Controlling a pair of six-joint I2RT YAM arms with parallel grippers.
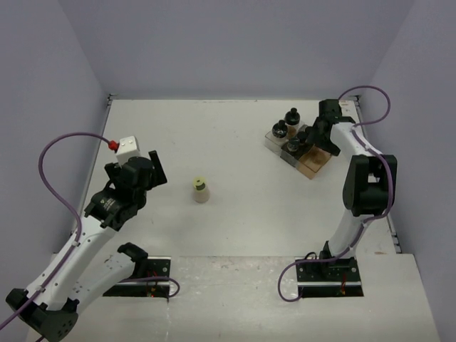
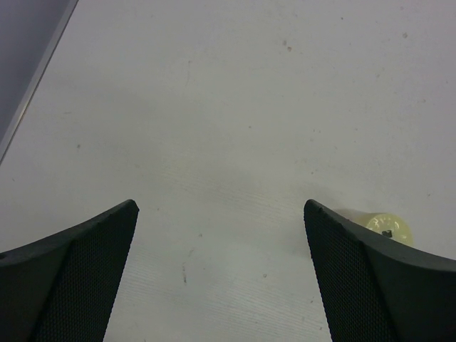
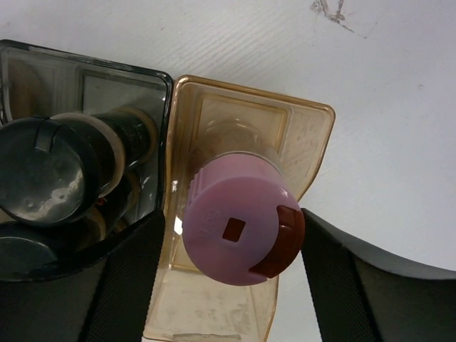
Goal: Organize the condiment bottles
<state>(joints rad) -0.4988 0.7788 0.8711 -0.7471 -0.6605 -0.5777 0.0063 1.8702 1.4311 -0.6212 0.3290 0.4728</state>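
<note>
A pale-yellow-capped bottle (image 1: 201,191) stands alone mid-table; its cap peeks out behind my left gripper's right finger in the left wrist view (image 2: 390,227). My left gripper (image 1: 151,171) (image 2: 219,206) is open and empty over bare table, left of that bottle. Several dark-capped bottles (image 1: 291,118) (image 3: 50,171) stand in two clear trays at the back right. A pink-capped bottle (image 3: 239,228) stands in the amber tray (image 1: 313,165) (image 3: 306,121) beside them. My right gripper (image 1: 314,140) (image 3: 233,214) straddles the pink cap, with a small gap at the left finger (image 3: 125,285).
A white box with a red knob (image 1: 125,147) sits on my left gripper's wrist. The three trays lie side by side close to the right wall. Purple cables loop off both arms.
</note>
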